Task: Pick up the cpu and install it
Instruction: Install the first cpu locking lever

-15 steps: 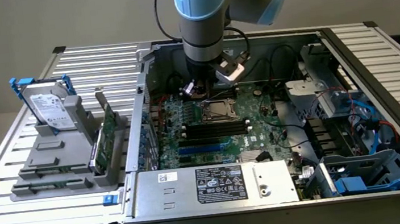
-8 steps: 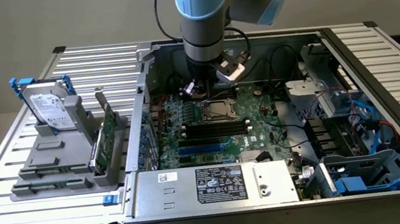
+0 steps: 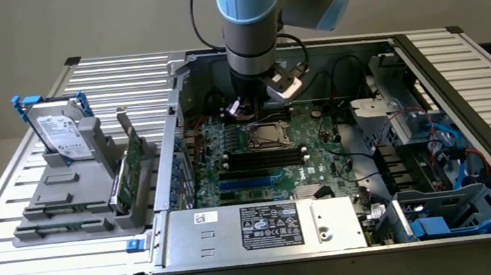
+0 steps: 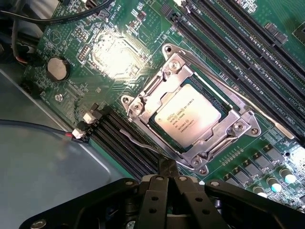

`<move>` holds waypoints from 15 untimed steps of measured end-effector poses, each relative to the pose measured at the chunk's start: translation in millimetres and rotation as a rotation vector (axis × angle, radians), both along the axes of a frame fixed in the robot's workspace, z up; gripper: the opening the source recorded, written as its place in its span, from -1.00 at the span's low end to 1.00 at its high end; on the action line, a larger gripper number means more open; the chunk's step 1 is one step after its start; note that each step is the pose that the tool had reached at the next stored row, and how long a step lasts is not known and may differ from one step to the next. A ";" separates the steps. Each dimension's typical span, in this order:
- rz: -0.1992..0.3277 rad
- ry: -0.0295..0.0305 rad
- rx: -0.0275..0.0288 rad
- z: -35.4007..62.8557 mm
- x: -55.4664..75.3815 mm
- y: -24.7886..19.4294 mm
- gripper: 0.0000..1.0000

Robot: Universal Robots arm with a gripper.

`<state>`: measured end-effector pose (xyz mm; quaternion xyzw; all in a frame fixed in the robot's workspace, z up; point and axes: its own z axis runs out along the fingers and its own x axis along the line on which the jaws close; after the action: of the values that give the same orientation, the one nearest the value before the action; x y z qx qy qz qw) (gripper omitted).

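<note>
Hand (image 4: 167, 179) clenched, empty; arm (image 3: 250, 17) vertical, hovering beside cpu (image 4: 188, 117) seated in socket (image 4: 143, 102).

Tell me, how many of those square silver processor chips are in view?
1. The cpu lies in the metal socket frame on the green motherboard, inside the open computer case. Others may be hidden.

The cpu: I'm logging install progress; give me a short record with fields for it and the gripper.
cpu: flat in the socket, silvery top up
socket: metal frame around the cpu, on the motherboard
gripper: fingers shut, holding nothing, above the motherboard beside the socket
hard drive: upright in the grey stand, outside the case
</note>
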<state>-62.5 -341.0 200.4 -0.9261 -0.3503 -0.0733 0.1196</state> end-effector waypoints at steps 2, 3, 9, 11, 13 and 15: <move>0.000 0.0000 -0.0011 0.0 0.7 0.3 -0.79; 0.000 0.0000 -0.0019 0.0 1.0 0.4 -0.79; 0.000 0.0000 -0.0086 0.0 3.0 1.5 -0.79; 0.000 0.0000 -0.0108 0.0 3.5 2.0 -0.79; 0.000 0.0000 -0.0124 0.0 3.9 2.5 -0.79; 0.000 0.0000 -0.0139 0.0 4.3 2.9 -0.79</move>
<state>-58.3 -338.1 200.4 -0.9269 -0.3508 -0.0709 0.1131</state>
